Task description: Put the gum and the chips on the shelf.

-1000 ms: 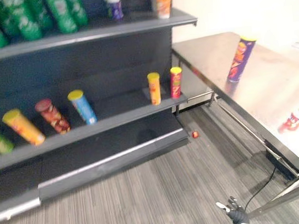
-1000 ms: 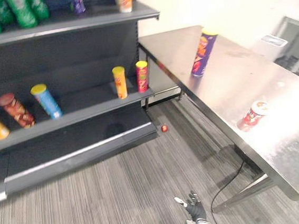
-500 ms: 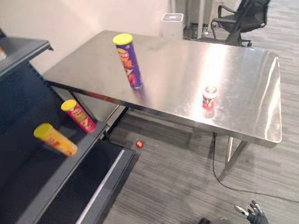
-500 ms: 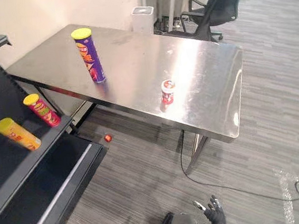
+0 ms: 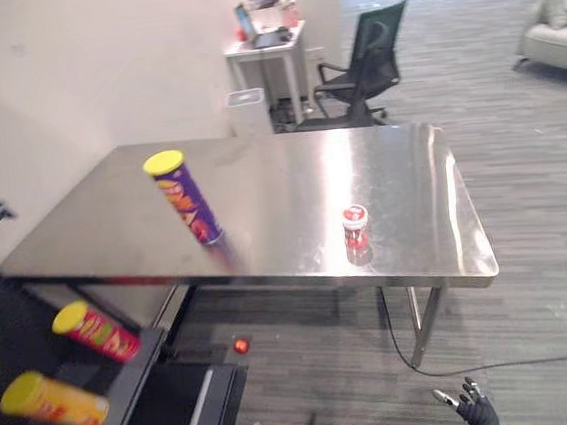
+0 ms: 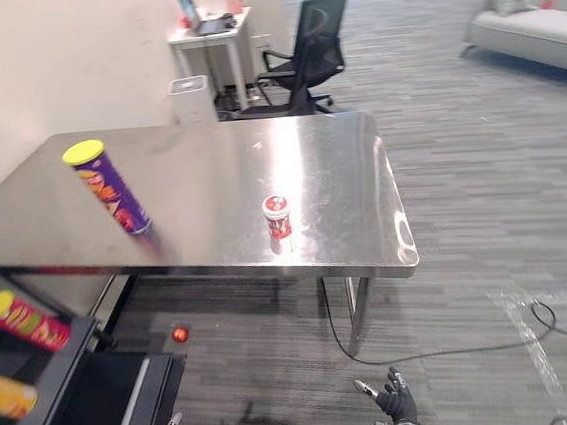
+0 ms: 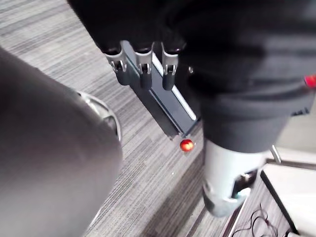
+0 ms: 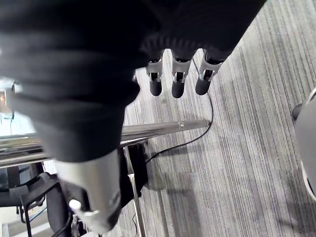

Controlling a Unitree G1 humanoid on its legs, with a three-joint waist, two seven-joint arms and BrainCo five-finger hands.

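steel table [image 5: 379, 163], grey striped carpet [image 5: 519, 150], office chair [image 5: 362, 64]

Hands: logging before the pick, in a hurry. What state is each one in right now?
Left hand: open, holding nothing.
Right hand: open, holding nothing.

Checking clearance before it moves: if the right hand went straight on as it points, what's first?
The right hand would probably meet the carpet, close by the table's metal rail; depth unclear.
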